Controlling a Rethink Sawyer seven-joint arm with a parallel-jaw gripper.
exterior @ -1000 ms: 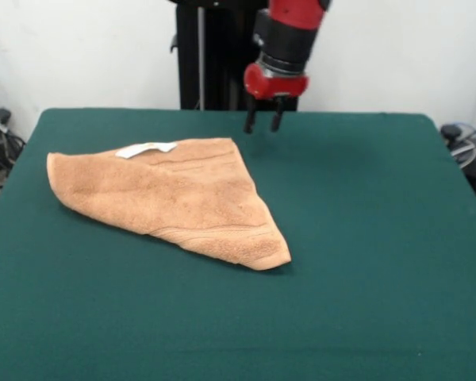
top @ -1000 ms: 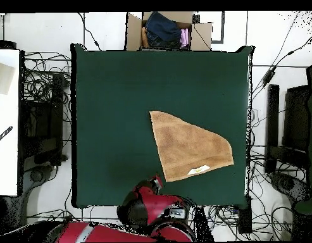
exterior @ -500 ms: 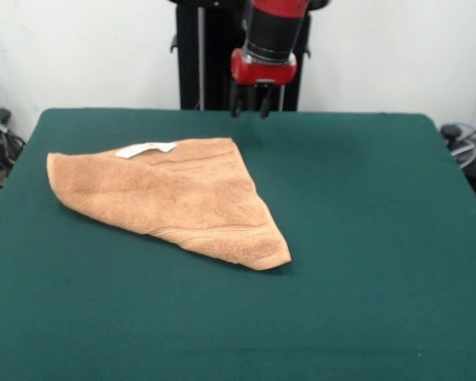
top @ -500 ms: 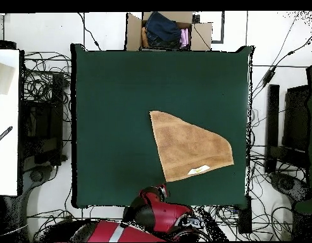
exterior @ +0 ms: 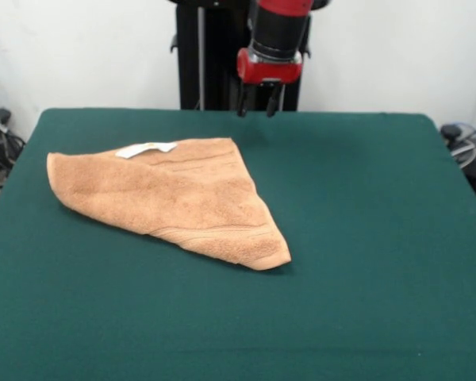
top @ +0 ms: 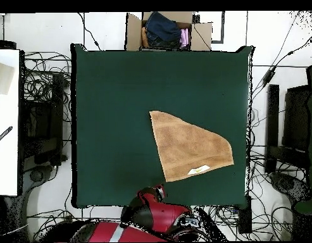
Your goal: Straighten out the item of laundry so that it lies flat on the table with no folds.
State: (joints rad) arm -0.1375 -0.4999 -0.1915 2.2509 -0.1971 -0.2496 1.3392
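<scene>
Lying folded into a rough triangle on the green table [exterior: 365, 262], left of centre: the orange-tan towel [exterior: 170, 198], one rounded corner pointing toward the near right, another toward the left edge. Showing a hemmed band along the near-right side. Resting at the towel's far edge, a small white label [exterior: 146, 148]. Hanging beyond it, clear above the table's far edge and close to the towel's far corner: the red gripper [exterior: 259, 106], fingers [exterior: 243, 101] spread apart, gripping nothing.
</scene>
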